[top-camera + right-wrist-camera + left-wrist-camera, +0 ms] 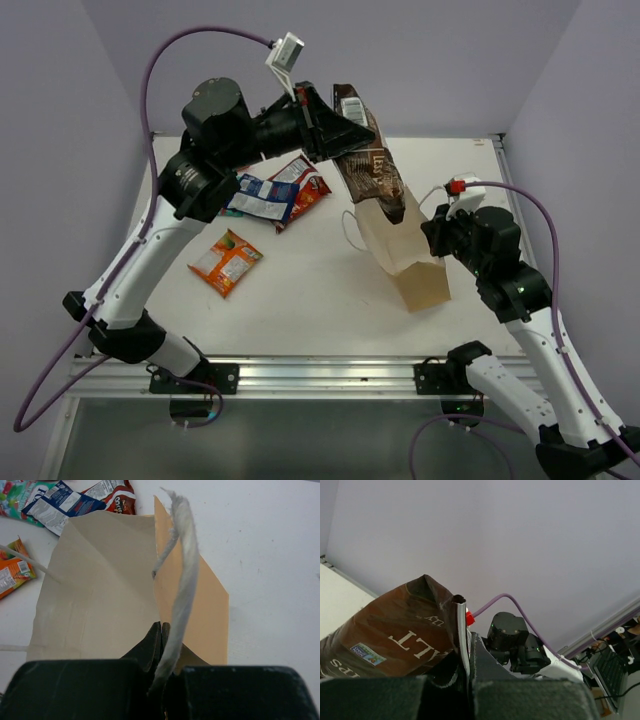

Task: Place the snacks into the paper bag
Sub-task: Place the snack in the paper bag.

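Observation:
My left gripper is shut on the sealed edge of a dark brown snack packet and holds it in the air, its lower end over the open mouth of the tan paper bag. In the left wrist view the packet hangs left of the closed gripper. My right gripper is shut on the bag's rim, beside a white cord handle, and holds the bag open. Blue-white, red and orange packets lie on the table to the left.
The right wrist view shows a teal-green packet by the blue-white, red and orange ones. The bag's other cord handle sticks out left. A metal rail runs along the near edge.

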You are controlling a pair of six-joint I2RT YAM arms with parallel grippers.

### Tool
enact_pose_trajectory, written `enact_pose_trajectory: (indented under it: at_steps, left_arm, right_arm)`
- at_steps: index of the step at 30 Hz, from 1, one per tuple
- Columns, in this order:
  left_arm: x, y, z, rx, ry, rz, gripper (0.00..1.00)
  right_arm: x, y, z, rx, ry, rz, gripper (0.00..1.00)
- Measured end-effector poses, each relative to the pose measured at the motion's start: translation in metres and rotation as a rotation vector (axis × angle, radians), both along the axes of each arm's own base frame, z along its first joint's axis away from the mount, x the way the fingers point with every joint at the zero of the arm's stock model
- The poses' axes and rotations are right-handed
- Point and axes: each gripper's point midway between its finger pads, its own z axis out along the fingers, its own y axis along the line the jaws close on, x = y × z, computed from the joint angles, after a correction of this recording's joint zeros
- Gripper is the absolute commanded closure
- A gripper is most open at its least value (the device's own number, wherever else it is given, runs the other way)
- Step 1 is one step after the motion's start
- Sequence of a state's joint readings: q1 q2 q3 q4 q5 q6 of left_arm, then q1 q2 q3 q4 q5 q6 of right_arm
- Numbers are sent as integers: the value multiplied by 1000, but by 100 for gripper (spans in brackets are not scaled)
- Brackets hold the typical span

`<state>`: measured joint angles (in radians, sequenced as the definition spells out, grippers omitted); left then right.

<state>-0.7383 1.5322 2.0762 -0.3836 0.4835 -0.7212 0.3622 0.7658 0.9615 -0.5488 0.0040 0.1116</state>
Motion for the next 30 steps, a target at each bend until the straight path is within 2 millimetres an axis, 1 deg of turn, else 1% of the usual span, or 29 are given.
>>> enact_pose_trajectory:
  at_steps: [3, 5, 9, 13, 18, 20, 22, 24, 27, 30]
  left_arm:
    - [-1, -5, -14, 5, 30, -30, 100]
    - [0, -13, -28, 16, 60, -55, 100]
    - [-3, -31, -64, 63, 139, -105, 100]
    - [-7, -43, -94, 101, 197, -135, 100]
    - [-3, -49, -126, 127, 250, -126, 100]
    - [-1, -50, -135, 135, 266, -120, 100]
    - [0, -50, -140, 141, 277, -116, 100]
    - [0, -50, -138, 137, 273, -112, 100]
    - [5, -48, -130, 130, 255, -82, 100]
    - [12, -45, -115, 114, 219, -32, 100]
  right_arm:
    - [0, 0, 0, 0, -1, 0, 100]
    - [0, 0, 0, 0, -1, 0, 100]
    - [0, 0, 1, 1, -3, -1, 100]
    - [0, 0, 1, 1, -3, -1, 100]
    - [1, 0, 2, 4, -10, -1, 100]
    - [1, 0, 3, 5, -12, -1, 100]
    - [1, 0, 3, 5, -12, -1, 100]
    - [2, 0, 3, 4, -12, -3, 100]
    - [1, 0, 3, 4, -13, -5, 100]
    - [1, 0, 3, 4, -14, -4, 100]
